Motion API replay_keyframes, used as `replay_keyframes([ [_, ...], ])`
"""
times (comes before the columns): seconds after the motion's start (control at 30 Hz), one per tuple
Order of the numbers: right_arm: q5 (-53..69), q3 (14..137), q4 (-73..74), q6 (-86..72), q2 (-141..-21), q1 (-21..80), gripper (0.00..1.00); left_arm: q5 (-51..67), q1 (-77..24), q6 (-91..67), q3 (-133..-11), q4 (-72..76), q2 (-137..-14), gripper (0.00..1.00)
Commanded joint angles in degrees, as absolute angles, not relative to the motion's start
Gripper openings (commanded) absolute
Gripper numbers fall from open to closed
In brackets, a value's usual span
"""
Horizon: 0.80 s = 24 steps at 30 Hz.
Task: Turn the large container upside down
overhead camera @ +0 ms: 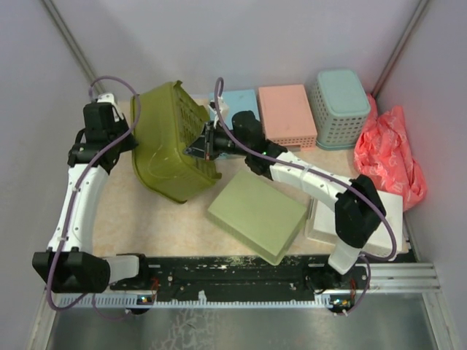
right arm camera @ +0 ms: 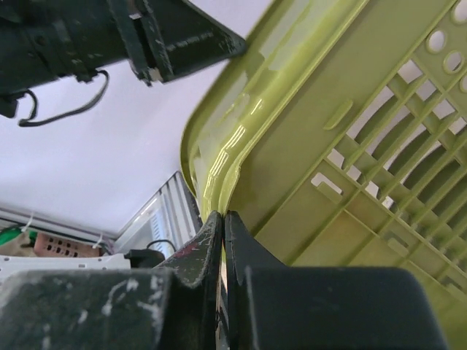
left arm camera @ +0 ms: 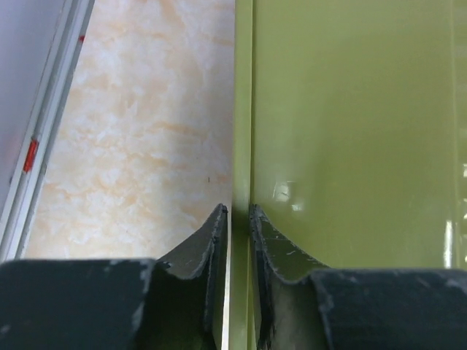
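Tub [overhead camera: 171,142], olive green, tipped steeply on edge at the back left of the table [overhead camera: 168,226], held between the two arms. Slotted bottom facing up and to the right, opening turned left and down, thick rim round the lower left. Lowest corner down near the tabletop; contact there not clear.

Left gripper [left arm camera: 238,215] clenched on the tub's left side, one finger [left arm camera: 197,255] on each face of a thin upright edge, glossy green wall filling the right half of the left wrist view. Marbled cream tabletop to the left of that edge. Small red mark [left arm camera: 31,154] on the metal rail at the far left, too blurred to read.

Right gripper [right arm camera: 222,219] clamped at the tub's right side, close to the slotted bottom, fingers almost touching, curved rim running down into the narrow gap between them. Rows of slots and a few round holes seen close up in the right wrist view, left arm [right arm camera: 131,36] black against the pale wall above.

Flat pale-green tray [overhead camera: 257,215] lying askew just beside the tub's lower right corner.

Along the back wall, right of the tub:
- light-blue box [overhead camera: 237,100], partly hidden behind the right wrist
- pink box [overhead camera: 287,115] with rows of small holes along its side
- teal lattice basket [overhead camera: 341,108]

Crumpled red bag [overhead camera: 390,157] at the far right. White bin [overhead camera: 390,211] under the right forearm.
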<state>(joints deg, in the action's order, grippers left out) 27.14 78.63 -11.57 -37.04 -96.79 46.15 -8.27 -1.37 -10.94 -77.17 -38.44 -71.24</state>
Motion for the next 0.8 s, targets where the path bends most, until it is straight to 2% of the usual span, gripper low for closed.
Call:
replay_keyframes([
  [0.0, 25.7, 85.7, -10.9, -33.7, -96.4, 48.2, 0.00, -8.3, 1.3, -12.0, -73.3, -38.3, -73.0, 0.24],
  [0.07, 25.6, 87.1, -10.7, -34.5, -98.9, 49.0, 0.00, -8.9, 1.5, -12.3, -73.1, -38.5, -73.5, 0.31],
  [0.27, 25.3, 91.5, -10.8, -36.8, -105.9, 51.3, 0.00, -11.0, 2.5, -12.2, -79.1, -41.0, -72.9, 0.69],
  [0.57, 25.3, 95.6, -9.4, -38.5, -112.7, 53.4, 0.00, -13.5, 2.6, -11.5, -96.2, -46.9, -72.4, 0.89],
  [0.6, 25.5, 96.9, -8.2, -38.6, -113.5, 53.5, 0.02, -12.1, 2.6, -11.6, -96.8, -46.4, -72.1, 0.91],
  [0.7, 23.8, 98.8, -4.2, -36.9, -112.8, 53.5, 0.46, -6.4, 2.5, -11.0, -98.0, -45.3, -71.6, 0.96],
  [0.77, 19.3, 98.4, -0.6, -34.0, -109.8, 53.2, 0.69, -4.0, 1.8, -10.6, -98.4, -45.6, -71.8, 0.98],
])
